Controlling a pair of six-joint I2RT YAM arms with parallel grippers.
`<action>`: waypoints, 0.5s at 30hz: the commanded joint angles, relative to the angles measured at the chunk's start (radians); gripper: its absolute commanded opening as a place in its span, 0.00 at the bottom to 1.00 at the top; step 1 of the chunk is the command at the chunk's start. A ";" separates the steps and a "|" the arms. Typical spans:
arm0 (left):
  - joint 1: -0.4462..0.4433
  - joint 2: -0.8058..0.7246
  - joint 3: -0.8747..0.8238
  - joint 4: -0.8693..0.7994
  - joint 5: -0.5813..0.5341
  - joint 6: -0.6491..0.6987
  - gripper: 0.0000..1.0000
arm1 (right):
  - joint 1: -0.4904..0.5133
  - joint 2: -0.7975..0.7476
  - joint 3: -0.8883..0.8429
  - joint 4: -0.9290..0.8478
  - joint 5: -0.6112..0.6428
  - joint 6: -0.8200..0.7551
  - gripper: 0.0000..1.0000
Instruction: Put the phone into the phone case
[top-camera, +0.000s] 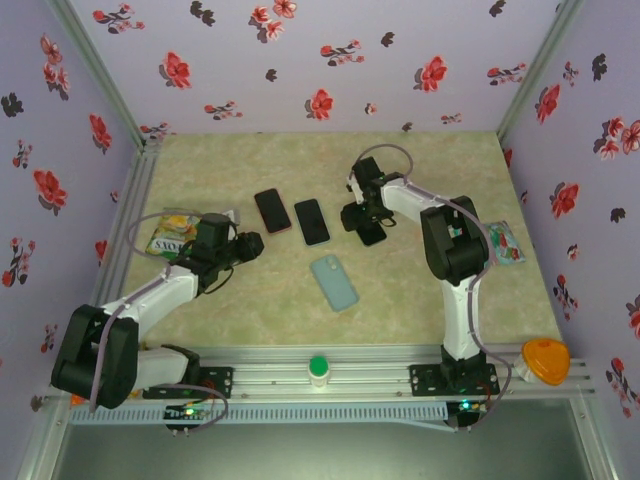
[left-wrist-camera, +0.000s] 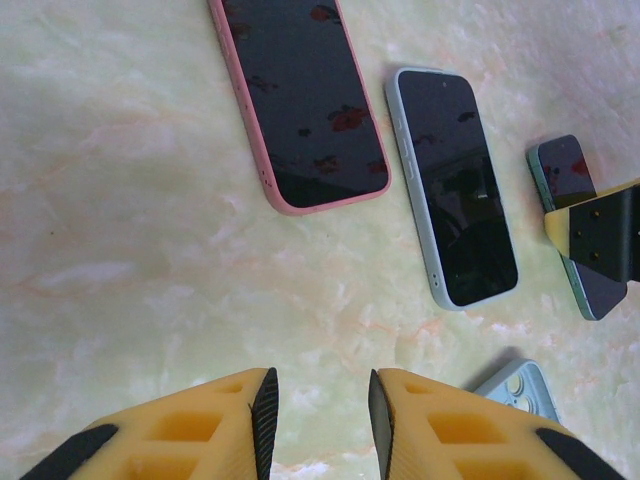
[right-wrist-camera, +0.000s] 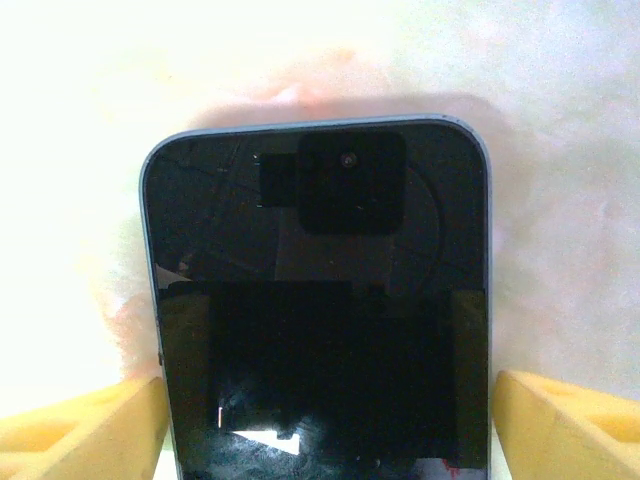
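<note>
The right gripper (right-wrist-camera: 322, 405) stands spread to the width of the dark phone (right-wrist-camera: 320, 300). One yellow finger (right-wrist-camera: 80, 425) sits at each long edge of the phone, which lies screen up between them. The wrist view does not settle whether the pads press on the edges or merely flank them. The phone's far end lies ahead of the fingertips and its near end is cut off by the frame. The left gripper (left-wrist-camera: 320, 425) is narrowly parted and holds nothing, hovering over bare table (top-camera: 250, 310). Just off its right fingertip lies the pale blue case (left-wrist-camera: 520, 388), with only a corner with camera rings visible there. From above it lies flat between the two grippers, and what it contains is hard to make out. Farther ahead of the left fingers lie a pink-cased phone (left-wrist-camera: 300, 100) and a blue-edged phone (left-wrist-camera: 455, 190), side by side and apart, both screens up. The surface is pale green marbled. A snack packet (top-camera: 170, 232) lies just to the left of the left gripper, and a sweet packet (top-camera: 505, 243) lies beyond the right arm. At the near rail stand a green-capped bottle (top-camera: 318, 368) and an orange object (top-camera: 545, 360). Lilac walls (top-camera: 320, 70) with red flowers enclose the table.
</note>
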 joint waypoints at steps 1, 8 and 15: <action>0.007 -0.009 -0.011 -0.001 0.004 0.011 0.35 | -0.001 -0.027 -0.043 -0.076 0.028 0.013 0.81; 0.003 0.027 0.019 -0.007 0.015 0.024 0.35 | 0.034 -0.039 -0.058 -0.060 0.102 -0.003 0.68; 0.003 0.146 0.083 0.045 0.058 0.039 0.35 | 0.059 -0.122 -0.101 -0.021 0.107 -0.018 0.66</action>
